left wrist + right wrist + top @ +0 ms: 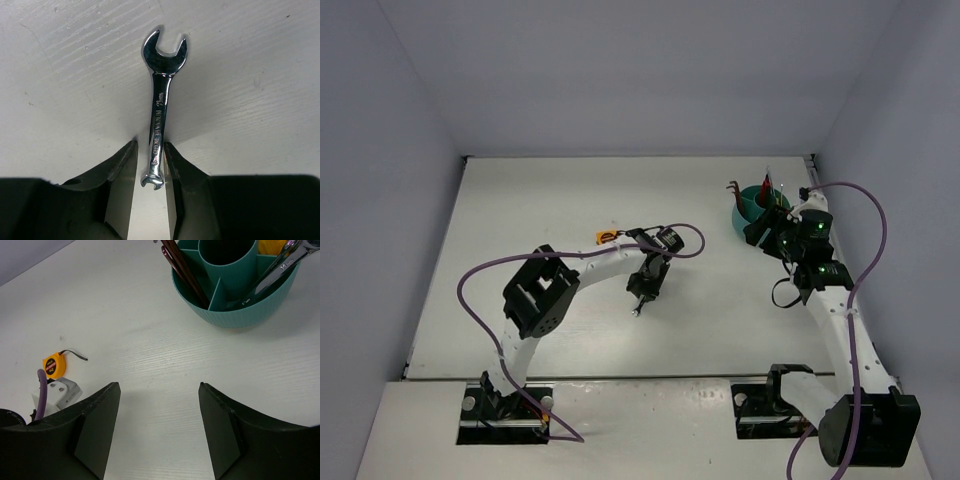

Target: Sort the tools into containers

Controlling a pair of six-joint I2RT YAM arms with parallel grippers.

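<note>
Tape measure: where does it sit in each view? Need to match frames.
Top external: tape measure near mid-frame, well to the left of the teal cup.
Left wrist: not in it.
Right wrist: at the left edge, mid-height, down-left of the cup.
Shared landmark: the teal cup, seen in the top external and right wrist views only.

We find the wrench (159, 107) on the counter (570, 200) between the left jaws, the tape measure (607, 237) behind it, and the cup (235, 310) far right, tools (272, 272) inside.
</note>
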